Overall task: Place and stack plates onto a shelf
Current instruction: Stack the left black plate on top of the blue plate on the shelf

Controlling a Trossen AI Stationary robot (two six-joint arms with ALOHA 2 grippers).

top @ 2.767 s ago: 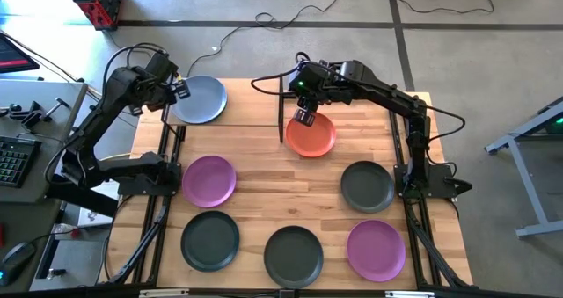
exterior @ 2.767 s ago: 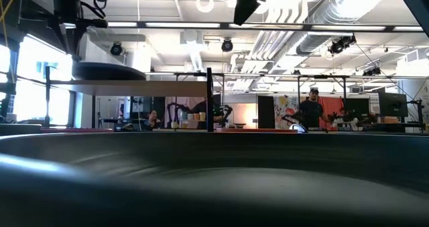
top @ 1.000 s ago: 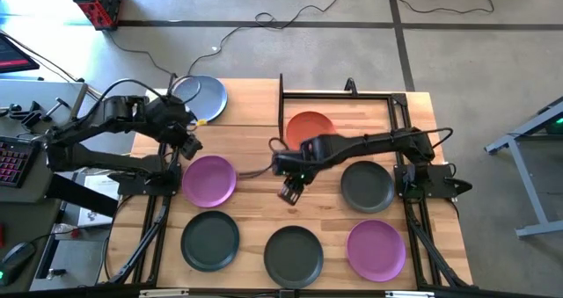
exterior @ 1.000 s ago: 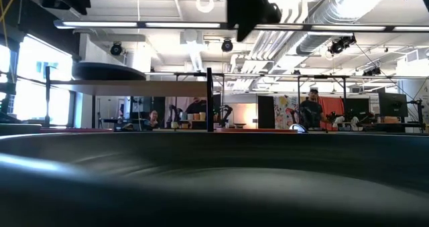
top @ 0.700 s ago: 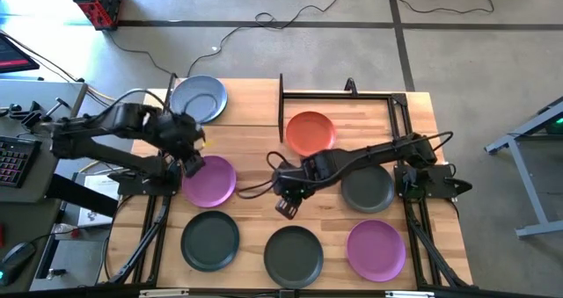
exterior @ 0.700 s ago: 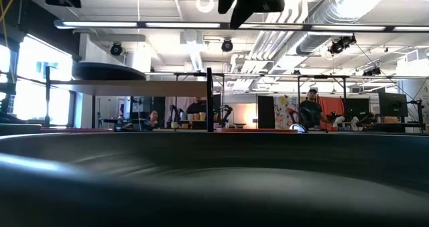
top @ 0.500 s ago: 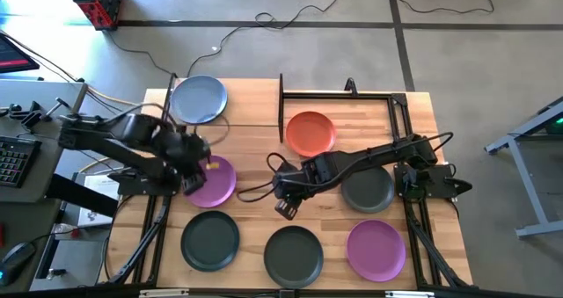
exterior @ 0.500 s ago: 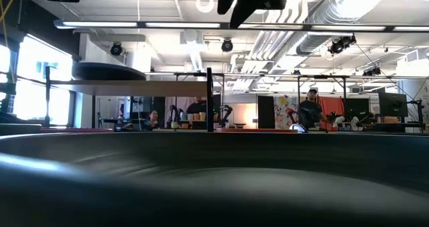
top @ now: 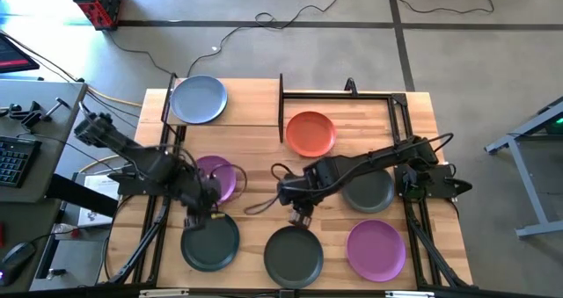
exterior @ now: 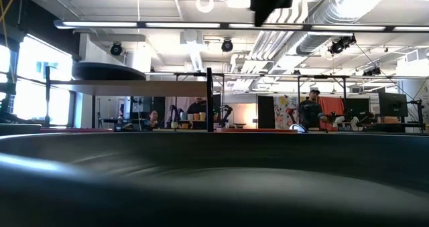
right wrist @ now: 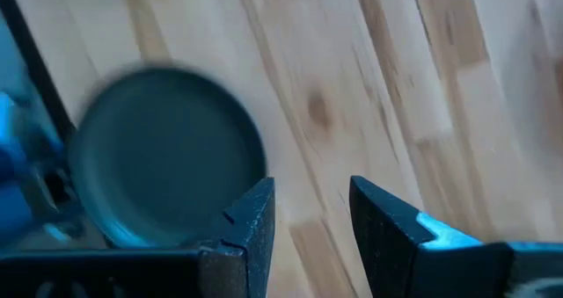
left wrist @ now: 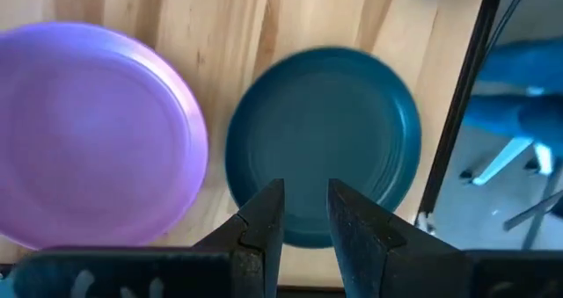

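Note:
A light blue plate (top: 198, 98) lies on the light-wood shelf (top: 246, 105) at the far left; in the low view the plate (exterior: 107, 71) shows on the panel (exterior: 134, 88). An orange plate (top: 310, 133) lies to the right of the shelf. Two purple plates (top: 216, 177) (top: 376, 250) and three dark grey plates (top: 210, 241) (top: 294, 255) (top: 368, 187) lie on the tabletop. My left gripper (top: 199, 217) (left wrist: 305, 212) is open and empty above the far rim of the near-left grey plate (left wrist: 321, 144). My right gripper (top: 302, 217) (right wrist: 312, 206) is open and empty over bare wood beside the near-middle grey plate (right wrist: 167, 166).
A black metal frame (top: 391, 113) surrounds the orange plate's area. Black rails (top: 163, 219) run along the table's left and right sides. A dark plate rim (exterior: 214, 180) fills the low view's foreground. People stand in the room behind the table (exterior: 310, 110).
My left gripper has gone from beside the shelf toward the table's near edge, past the left purple plate to the near-left grey plate. My right gripper has gone far toward the near edge, toward the near-middle grey plate. No plate has moved.

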